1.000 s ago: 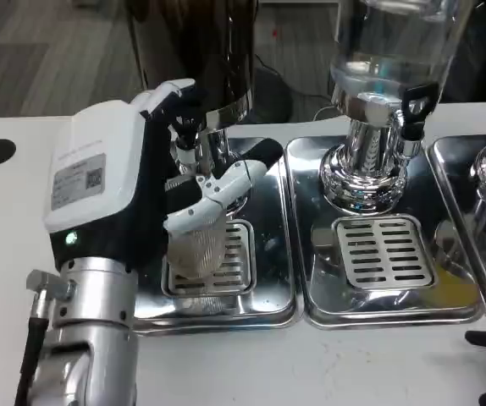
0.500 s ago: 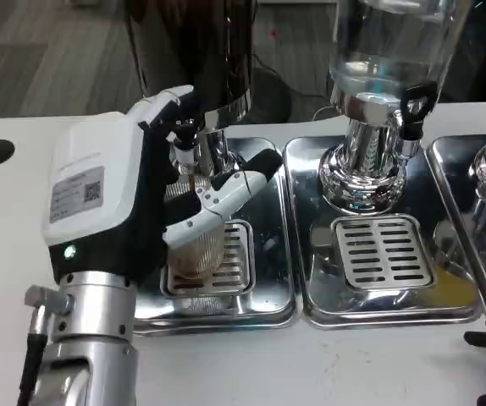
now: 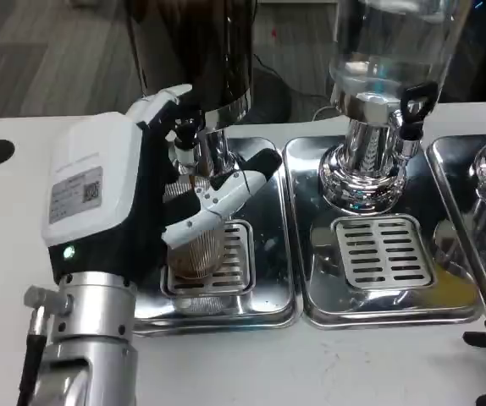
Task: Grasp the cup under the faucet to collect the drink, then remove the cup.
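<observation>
Filling cup [image 3: 199,247], left hand [image 3: 154,190] still gripping

Single head view, set high on the robot, looking down and forward across the white counter [image 3: 328,364]. Close in: left forearm [image 3: 86,338] and left hand [image 3: 133,194] looming large at lower left, drip trays [image 3: 306,304] and drink dispensers [image 3: 387,93] just beyond, grey floor [image 3: 48,51] along the top edge. Dispenser tops cropped.
</observation>
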